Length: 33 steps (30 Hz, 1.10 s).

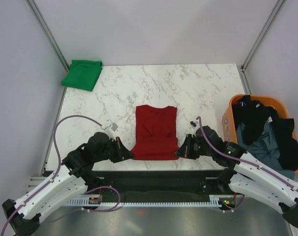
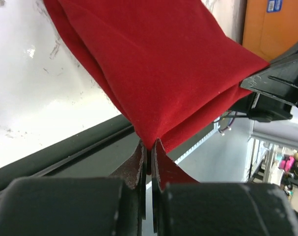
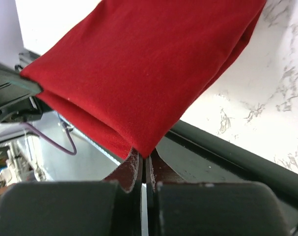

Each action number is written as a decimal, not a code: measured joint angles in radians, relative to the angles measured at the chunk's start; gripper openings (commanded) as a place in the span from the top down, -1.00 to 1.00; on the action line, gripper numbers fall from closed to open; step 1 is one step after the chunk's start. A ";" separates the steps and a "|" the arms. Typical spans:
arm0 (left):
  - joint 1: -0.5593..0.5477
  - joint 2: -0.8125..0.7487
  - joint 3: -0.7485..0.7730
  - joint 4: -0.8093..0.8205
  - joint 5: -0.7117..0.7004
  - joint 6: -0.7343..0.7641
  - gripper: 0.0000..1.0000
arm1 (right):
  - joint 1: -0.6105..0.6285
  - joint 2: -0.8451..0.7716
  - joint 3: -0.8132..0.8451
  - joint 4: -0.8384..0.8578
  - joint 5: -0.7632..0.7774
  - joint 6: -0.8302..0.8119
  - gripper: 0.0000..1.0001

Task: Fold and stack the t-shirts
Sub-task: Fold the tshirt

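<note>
The dark red t-shirt [image 1: 155, 130] lies partly folded in the middle of the marble table [image 1: 198, 88], its near part doubled and lifted at the table's front edge. My left gripper [image 1: 129, 154] is shut on its near left corner [image 2: 149, 141]. My right gripper [image 1: 180, 152] is shut on its near right corner [image 3: 144, 150]. The bright green t-shirt [image 1: 82, 74] lies folded at the far left corner. Black and grey-blue garments [image 1: 264, 132] fill the orange basket [image 1: 233, 113] at the right.
The dark front rail [image 1: 158, 174] of the table runs under the held shirt edge. Grey walls and metal posts bound the table on three sides. The basket stands on the table's right side.
</note>
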State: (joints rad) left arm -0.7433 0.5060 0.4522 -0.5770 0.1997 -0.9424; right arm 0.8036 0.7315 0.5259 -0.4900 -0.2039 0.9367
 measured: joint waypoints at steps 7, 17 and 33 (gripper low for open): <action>-0.002 0.206 0.278 -0.080 -0.091 0.043 0.95 | 0.002 0.175 0.295 -0.180 0.148 -0.052 1.00; 0.053 0.471 0.484 -0.106 -0.166 0.161 0.95 | -0.088 0.378 0.492 -0.267 0.230 -0.161 1.00; 0.319 0.905 0.750 -0.076 0.040 0.303 0.89 | -0.317 0.705 0.667 -0.224 0.077 -0.311 1.00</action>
State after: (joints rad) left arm -0.4244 1.4113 1.2018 -0.6525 0.2398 -0.6395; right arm 0.4866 1.4361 1.1931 -0.7143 -0.1272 0.6258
